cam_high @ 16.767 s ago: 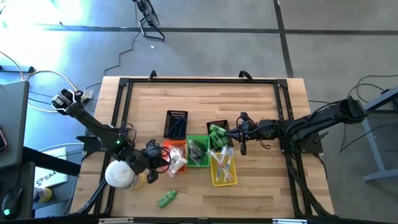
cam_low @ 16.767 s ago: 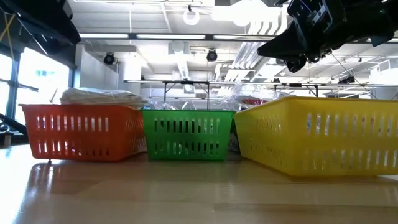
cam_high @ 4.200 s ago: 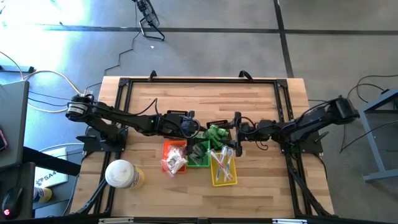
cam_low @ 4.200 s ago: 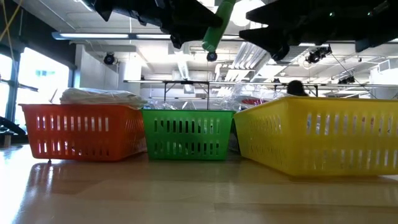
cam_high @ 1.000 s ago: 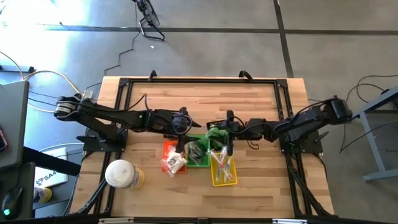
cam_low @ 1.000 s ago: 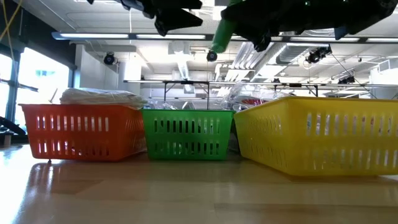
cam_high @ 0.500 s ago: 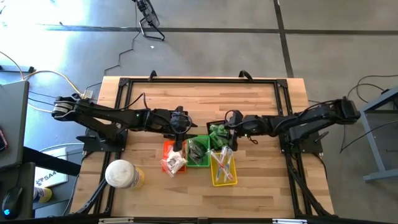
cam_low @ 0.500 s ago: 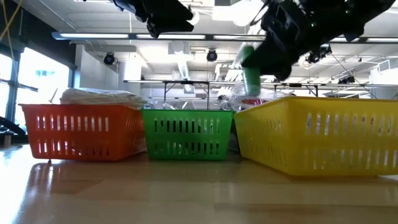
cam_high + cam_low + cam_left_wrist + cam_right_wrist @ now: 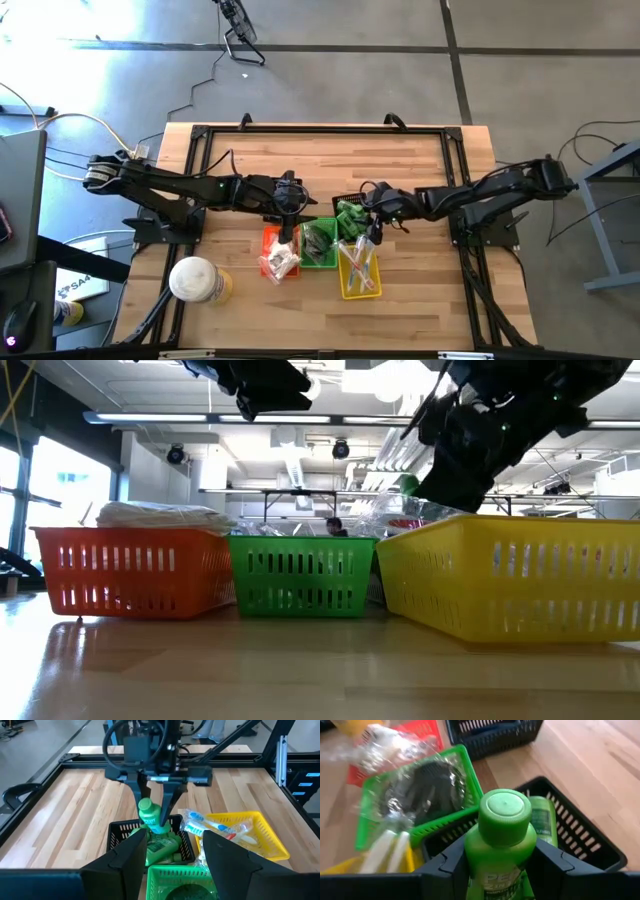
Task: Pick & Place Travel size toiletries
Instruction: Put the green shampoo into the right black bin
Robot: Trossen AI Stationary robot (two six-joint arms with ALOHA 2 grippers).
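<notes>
A small green bottle (image 9: 496,851), one of the travel size toiletries, sits between the fingers of my right gripper (image 9: 371,232). It hangs over a black basket (image 9: 580,837) that holds more green bottles (image 9: 161,846). The left wrist view shows the bottle (image 9: 151,816) under the right gripper, cap up. My left gripper (image 9: 296,212) hangs open to the left of that basket with nothing between its fingers (image 9: 131,854). In the low view only a bit of the green bottle (image 9: 406,484) shows beside the right gripper (image 9: 468,455). My right gripper pinches the bottle's body just below the cap (image 9: 470,862) between its two fingers (image 9: 551,866), one on each side. The fingers come from above, slanting down. The bottle stands nearly upright, cap up, clear of the table, with its lower end (image 9: 161,827) near the black basket's rim.
An orange basket (image 9: 268,238) with clear-wrapped white pieces, a green basket (image 9: 320,262) with dark pieces and a yellow basket (image 9: 352,292) with wrapped sticks stand in a row near the front. A second black basket (image 9: 276,214) lies under my left arm. A round white-and-yellow container (image 9: 196,280) stands front left.
My right gripper has carried the green bottle down toward the black basket. The bottle has turned from slanted to nearly upright. It has gone mostly out of sight behind my right gripper in the low view. My left gripper has moved up and toward the table's middle.
</notes>
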